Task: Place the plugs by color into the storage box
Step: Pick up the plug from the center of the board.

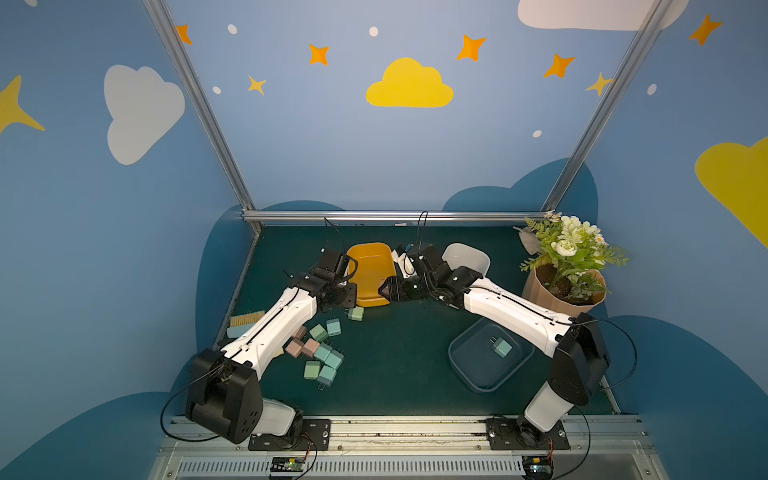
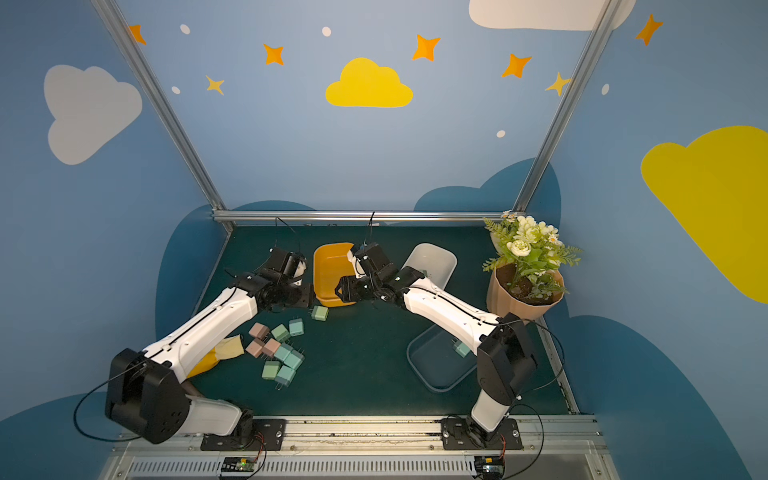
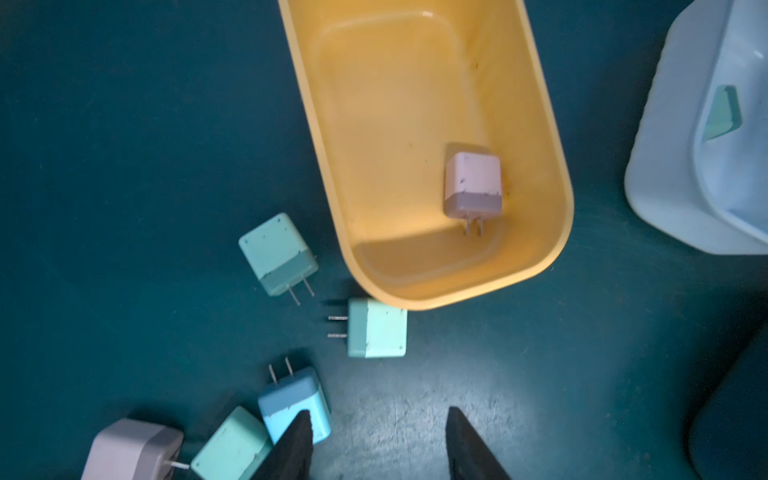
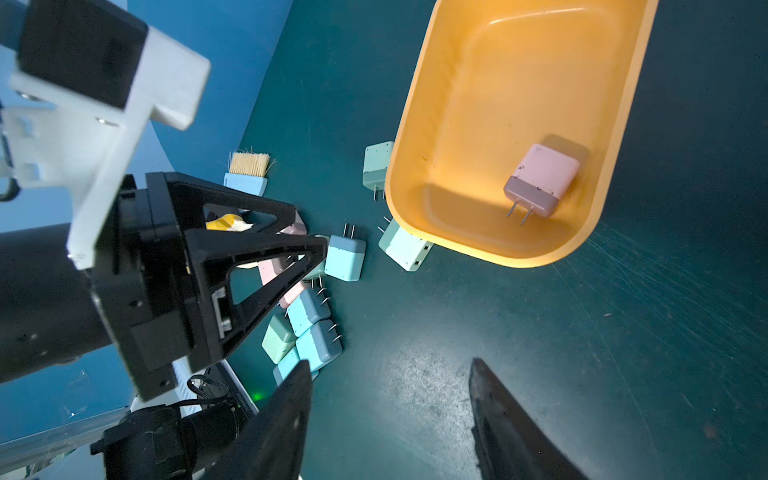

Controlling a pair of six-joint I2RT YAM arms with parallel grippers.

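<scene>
Several plugs (image 1: 320, 353) in pink, pale green and light teal lie in a loose heap on the green mat, under my left forearm. One pale green plug (image 3: 376, 328) lies against the near end of the yellow box (image 3: 386, 104). A pink plug (image 3: 473, 187) rests inside that box, prongs toward its near end. A teal plug (image 1: 500, 347) sits in the blue-grey box (image 1: 465, 374). My left gripper (image 3: 378, 411) hangs open over bare mat beside the heap, holding nothing. My right gripper (image 4: 391, 360) is open and empty, just off the yellow box's near end.
A white box (image 1: 465, 255) stands behind my right wrist with a greenish plug (image 3: 723, 112) inside. A yellow-bristled brush (image 1: 245, 322) lies at the mat's left edge. A potted plant (image 1: 565, 282) fills the back right corner. The two grippers are close together.
</scene>
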